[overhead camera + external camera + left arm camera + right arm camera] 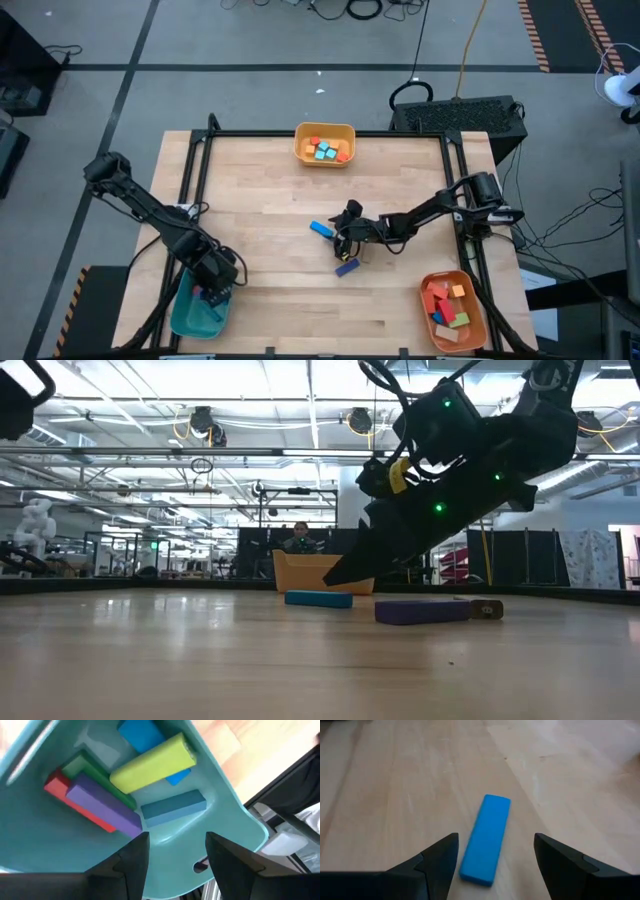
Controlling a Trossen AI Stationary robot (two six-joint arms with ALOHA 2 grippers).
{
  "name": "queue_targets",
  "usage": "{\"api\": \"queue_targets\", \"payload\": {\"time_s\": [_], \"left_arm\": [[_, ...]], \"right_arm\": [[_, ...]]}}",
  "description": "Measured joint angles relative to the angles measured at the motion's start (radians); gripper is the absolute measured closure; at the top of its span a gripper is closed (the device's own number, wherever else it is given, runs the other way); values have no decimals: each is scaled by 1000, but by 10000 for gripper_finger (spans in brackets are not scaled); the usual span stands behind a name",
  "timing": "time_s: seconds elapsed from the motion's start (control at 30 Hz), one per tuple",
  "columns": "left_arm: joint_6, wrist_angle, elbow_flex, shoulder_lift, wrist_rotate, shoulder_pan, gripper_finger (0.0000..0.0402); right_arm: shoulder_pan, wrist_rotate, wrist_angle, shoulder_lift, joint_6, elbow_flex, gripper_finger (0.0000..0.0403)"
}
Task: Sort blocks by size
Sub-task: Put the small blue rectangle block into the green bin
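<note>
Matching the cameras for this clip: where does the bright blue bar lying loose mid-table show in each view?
High view: blue bar mid-table, just left of the right gripper.
Low view: flat on the wood, in front of the yellow tray.
Left wrist view: not in it, only bars inside the teal tray.
Right wrist view: centred between the open fingers.
Shared landmark: the right gripper.

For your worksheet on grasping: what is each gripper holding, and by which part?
Nothing. The left gripper is open over the teal tray; the right gripper is open above the blue bar.
</note>
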Motion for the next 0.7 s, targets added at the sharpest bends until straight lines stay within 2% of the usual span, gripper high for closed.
{"api": "queue_targets", "payload": {"time_s": [0.3, 0.7], "left_arm": [[9, -3, 47, -68, -154, 1, 208], [223, -7, 122, -86, -520, 41, 208]], "right_arm": [[0, -6, -2, 0, 3, 0, 156], [0, -9, -27, 0, 2, 0, 156]]}}
